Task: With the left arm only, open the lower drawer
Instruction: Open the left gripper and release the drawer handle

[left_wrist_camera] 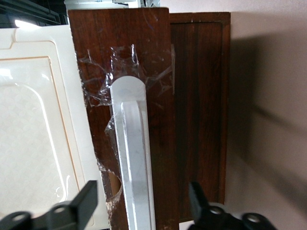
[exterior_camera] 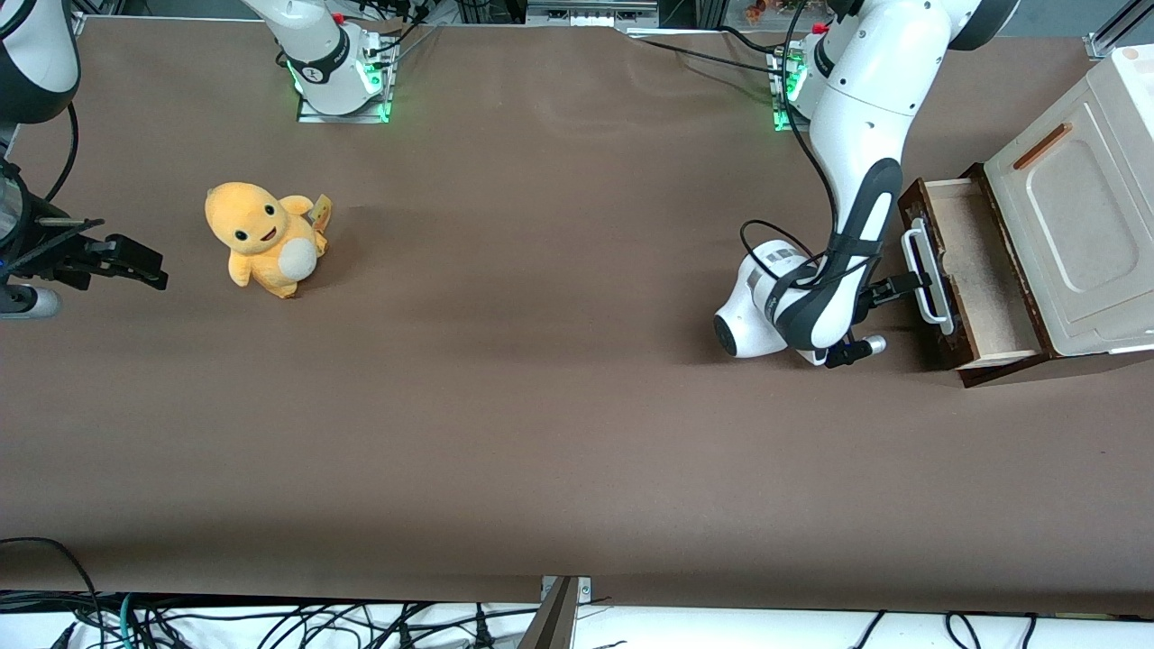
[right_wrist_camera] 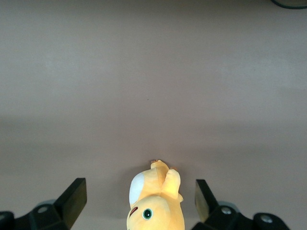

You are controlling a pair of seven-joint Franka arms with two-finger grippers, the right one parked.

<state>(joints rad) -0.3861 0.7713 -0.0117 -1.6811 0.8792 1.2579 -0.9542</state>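
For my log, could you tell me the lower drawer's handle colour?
White handle on the lower drawer, clearest in left wrist view.

I am seeing the lower drawer [exterior_camera: 938, 270] showing a dark brown woodgrain front, a white loop handle [left_wrist_camera: 134, 163] and a pale beige inside. The black gripper [exterior_camera: 906, 287] is sitting at that handle on the white left arm [exterior_camera: 865, 108] with dark grey panels. The cabinet panel [exterior_camera: 1073, 225] is showing cream with an orange-brown bar, the plush toy [exterior_camera: 264, 237] yellow-orange with a white belly, the table [exterior_camera: 541, 406] plain brown.

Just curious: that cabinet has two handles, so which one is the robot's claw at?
The white loop handle on the pulled-out lower drawer; the gripper is open around it. The orange-brown bar sits untouched.
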